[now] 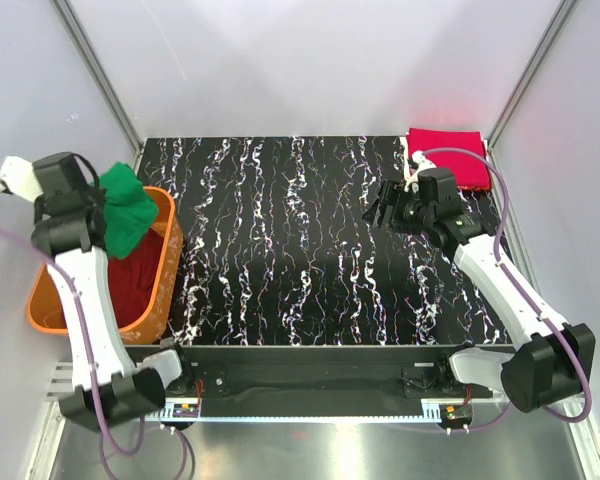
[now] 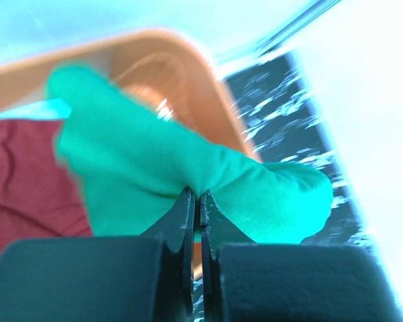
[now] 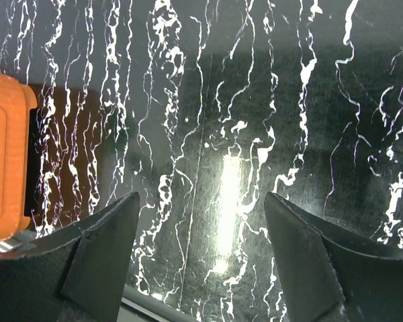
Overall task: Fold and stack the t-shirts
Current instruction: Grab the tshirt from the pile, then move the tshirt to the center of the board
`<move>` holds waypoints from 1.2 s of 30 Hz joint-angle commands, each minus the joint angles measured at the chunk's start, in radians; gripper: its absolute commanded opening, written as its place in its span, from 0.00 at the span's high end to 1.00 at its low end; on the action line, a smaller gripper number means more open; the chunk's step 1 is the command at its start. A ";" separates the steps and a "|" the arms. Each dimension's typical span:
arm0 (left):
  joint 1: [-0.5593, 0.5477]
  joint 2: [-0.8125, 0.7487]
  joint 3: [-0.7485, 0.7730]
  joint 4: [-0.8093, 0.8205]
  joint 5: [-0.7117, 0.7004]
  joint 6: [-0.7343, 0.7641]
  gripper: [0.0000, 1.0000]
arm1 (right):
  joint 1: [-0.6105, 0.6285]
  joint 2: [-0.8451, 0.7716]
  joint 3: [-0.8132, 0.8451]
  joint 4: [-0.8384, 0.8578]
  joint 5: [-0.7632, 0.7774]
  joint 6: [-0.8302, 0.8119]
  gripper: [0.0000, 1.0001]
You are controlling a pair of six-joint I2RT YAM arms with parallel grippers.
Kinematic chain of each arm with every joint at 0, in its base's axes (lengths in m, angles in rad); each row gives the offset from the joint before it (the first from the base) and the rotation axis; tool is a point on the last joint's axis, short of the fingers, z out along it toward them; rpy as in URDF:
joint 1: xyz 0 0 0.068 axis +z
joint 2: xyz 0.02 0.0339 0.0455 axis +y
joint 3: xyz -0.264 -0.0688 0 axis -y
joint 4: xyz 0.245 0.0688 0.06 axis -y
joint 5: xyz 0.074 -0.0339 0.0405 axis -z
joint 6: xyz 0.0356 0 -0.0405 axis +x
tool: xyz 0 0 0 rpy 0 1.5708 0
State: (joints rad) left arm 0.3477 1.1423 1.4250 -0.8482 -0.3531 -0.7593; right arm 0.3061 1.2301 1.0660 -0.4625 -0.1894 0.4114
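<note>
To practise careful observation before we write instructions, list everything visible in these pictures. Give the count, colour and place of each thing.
green t-shirt: one, green, bunched, hanging above the basket
maroon t-shirt: one, dark maroon, lying inside the basket
red t-shirt: one, bright red, folded, at the table's far right corner
basket: one, orange, at the table's left edge
table: one, black with white veining, centre
cables: several, purple, running along both arms
arms: two, white with black joints, bases at the near edge
left end effector: one, black, shut on the green t-shirt
right end effector: one, black, open, over bare table near the red t-shirt
</note>
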 commanded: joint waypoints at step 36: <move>-0.979 0.034 -0.501 0.496 0.483 0.049 0.54 | 0.156 0.065 -0.165 0.004 -0.070 0.065 0.44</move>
State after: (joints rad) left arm -0.5495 1.1103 1.0134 -0.5217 0.0841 -0.6918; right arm 0.4446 1.2686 0.9657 -0.5224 -0.1982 0.4248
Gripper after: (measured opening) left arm 0.472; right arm 0.595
